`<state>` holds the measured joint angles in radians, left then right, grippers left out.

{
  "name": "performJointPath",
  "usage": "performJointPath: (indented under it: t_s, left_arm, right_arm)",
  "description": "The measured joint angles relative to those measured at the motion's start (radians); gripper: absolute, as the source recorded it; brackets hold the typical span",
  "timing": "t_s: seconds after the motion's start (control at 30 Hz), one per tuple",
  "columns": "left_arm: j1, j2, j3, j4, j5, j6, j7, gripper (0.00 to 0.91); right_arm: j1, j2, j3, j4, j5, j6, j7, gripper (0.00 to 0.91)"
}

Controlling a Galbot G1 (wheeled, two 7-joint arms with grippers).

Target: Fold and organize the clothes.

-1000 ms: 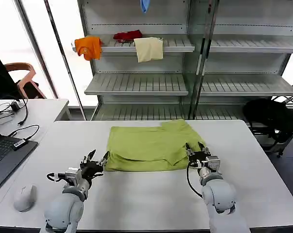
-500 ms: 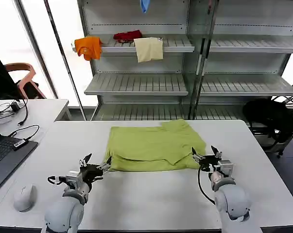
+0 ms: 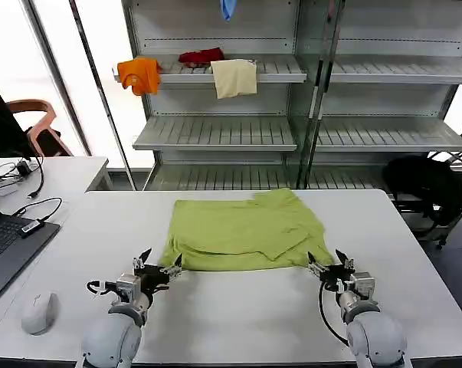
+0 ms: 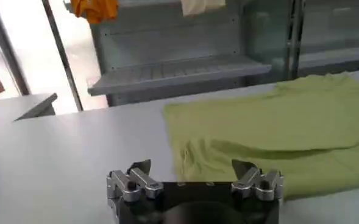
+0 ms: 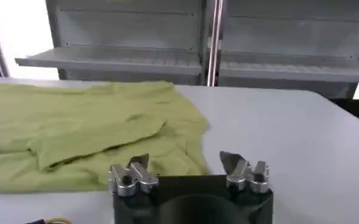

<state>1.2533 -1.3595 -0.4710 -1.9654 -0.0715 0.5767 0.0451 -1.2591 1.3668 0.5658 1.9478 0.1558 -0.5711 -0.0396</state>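
The lime yellow-green T-shirt (image 3: 242, 231) lies folded flat on the white table (image 3: 238, 314), with a layered near edge and a sleeve bump at its far right. My left gripper (image 3: 160, 268) stands open just off the shirt's near left corner, touching nothing. My right gripper (image 3: 328, 264) is open too, just off the near right corner. In the left wrist view the shirt (image 4: 277, 131) spreads beyond my open left gripper (image 4: 191, 171). The right wrist view has the shirt (image 5: 88, 131) ahead of my open right gripper (image 5: 185, 164).
A laptop (image 3: 4, 249), cables and a mouse (image 3: 37, 313) sit on the desk at the left. Metal shelves (image 3: 215, 132) behind the table carry orange (image 3: 139, 74), red (image 3: 201, 56) and cream (image 3: 234, 77) garments. A black bag (image 3: 418, 184) sits at the right.
Both grippers have come down to the shirt's near corners. The shirt's near edge has settled flat.
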Motion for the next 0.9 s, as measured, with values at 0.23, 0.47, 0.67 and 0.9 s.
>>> performJointPath:
  t_s: [0.23,0.47,0.67,0.9]
  left_arm:
    - [0.013,0.000,0.003,0.007,0.016,0.000,0.008,0.010]
    - [0.019,0.000,0.002,0.013,0.015,0.000,0.014,0.000]
    - [0.033,0.003,0.002,0.006,-0.007,0.000,0.024,0.000]
    - [0.038,0.002,-0.001,0.004,-0.059,-0.001,0.026,0.000]
  right_arm:
    - [-0.006,-0.004,0.002,-0.001,0.000,0.000,-0.001,0.000]
    - [-0.011,-0.006,0.004,0.000,-0.001,0.000,-0.002,0.000]
    - [-0.013,-0.007,0.006,0.004,-0.001,-0.002,-0.003,0.000]
    - [-0.019,-0.007,0.006,0.013,0.002,-0.007,-0.001,0.000]
